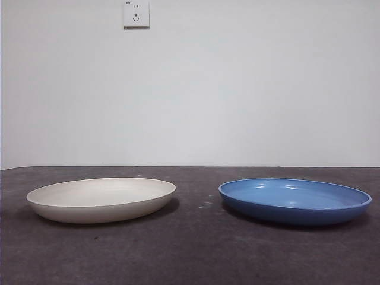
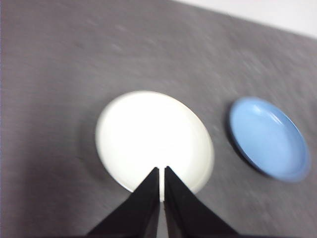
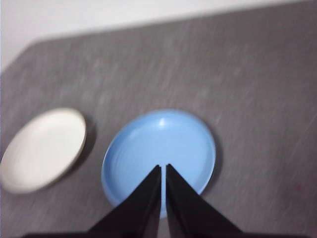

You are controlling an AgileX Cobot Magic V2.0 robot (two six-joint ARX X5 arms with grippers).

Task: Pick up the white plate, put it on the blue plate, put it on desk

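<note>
The white plate [image 1: 101, 199] rests on the desk [image 1: 196, 249] at the left, and the blue plate [image 1: 295, 200] rests at the right, a gap between them. Both plates are empty. My left gripper [image 2: 161, 171] is shut and hangs high above the white plate [image 2: 148, 136], with the blue plate [image 2: 270, 139] off to the side. My right gripper [image 3: 163, 168] is shut and hangs high above the blue plate [image 3: 158, 148], with the white plate [image 3: 42, 148] beside it. Neither gripper shows in the front view.
A white wall with a socket [image 1: 136, 13] stands behind the desk. The desk's far edge and a rounded corner [image 3: 29, 49] show in the right wrist view.
</note>
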